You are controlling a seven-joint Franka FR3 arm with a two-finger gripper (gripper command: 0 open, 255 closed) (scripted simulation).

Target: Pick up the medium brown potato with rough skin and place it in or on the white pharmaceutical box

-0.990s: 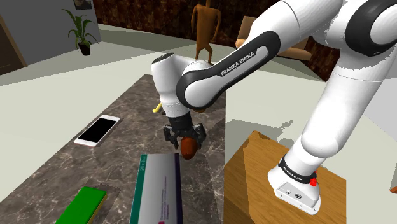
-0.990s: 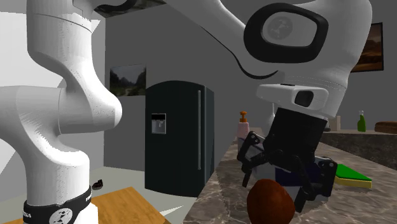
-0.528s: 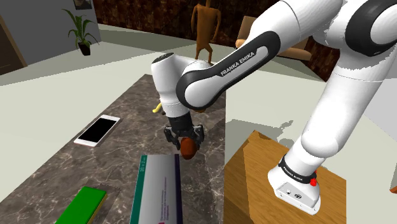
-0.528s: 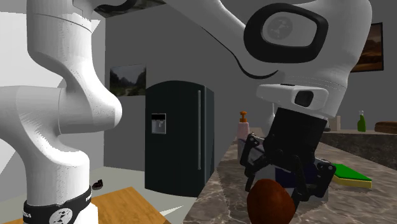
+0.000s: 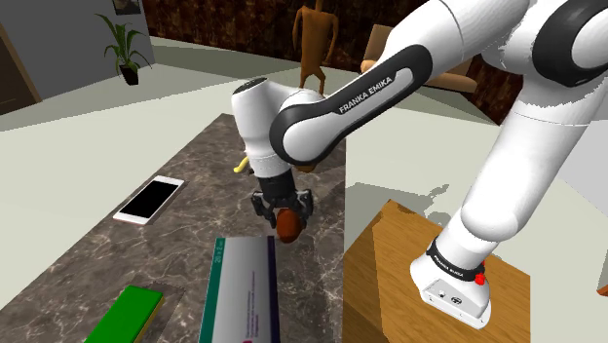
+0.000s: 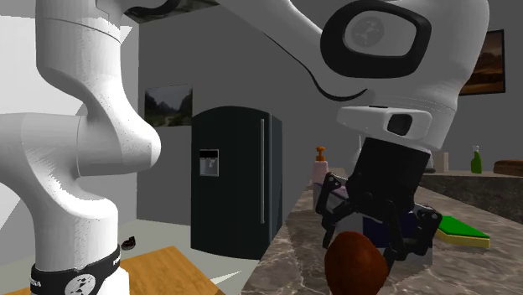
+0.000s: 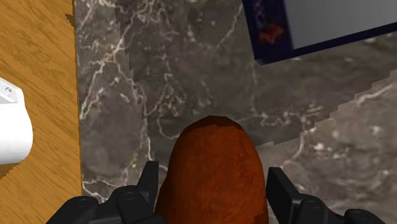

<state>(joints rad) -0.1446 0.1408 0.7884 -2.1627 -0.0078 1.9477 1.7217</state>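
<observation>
The potato is cut off at the second exterior view's lower edge. The gripper stands spread astride the potato, with a thin gap at one finger, just beside the white box corner.

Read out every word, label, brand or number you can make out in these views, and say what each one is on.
"FRANKA EMIKA": white letters on the dark forearm link and on the black base band, in the shoulder view.
Fine print on the top of the white box: too small to read.
Round emblem on the black base band in the second exterior view: not legible.
Nothing else can be read.
</observation>
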